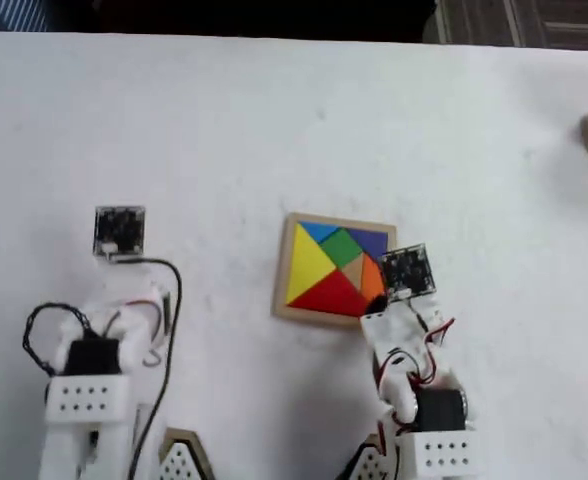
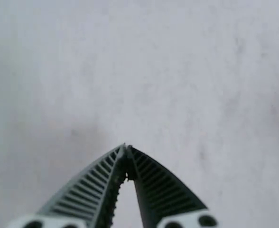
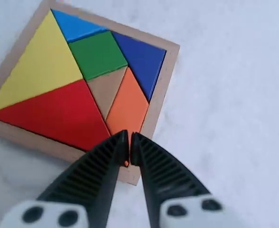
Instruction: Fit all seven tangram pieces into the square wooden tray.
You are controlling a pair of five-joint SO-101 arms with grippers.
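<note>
Step judged: final seating | tray [image 3: 156, 99] appears filled | right hand [image 3: 129, 137] closed, nothing gripped, at orange piece [image 3: 130, 102] | left hand [image 2: 126, 149] closed, empty | next: light downward press is called for.

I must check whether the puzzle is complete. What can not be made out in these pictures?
Tan triangle in the tray: a piece or bare wood, cannot tell, either view.
Orange piece: its tip is hidden behind the right gripper, right wrist view.
Tray's corner by the orange piece: covered by the right arm, high view.
</note>
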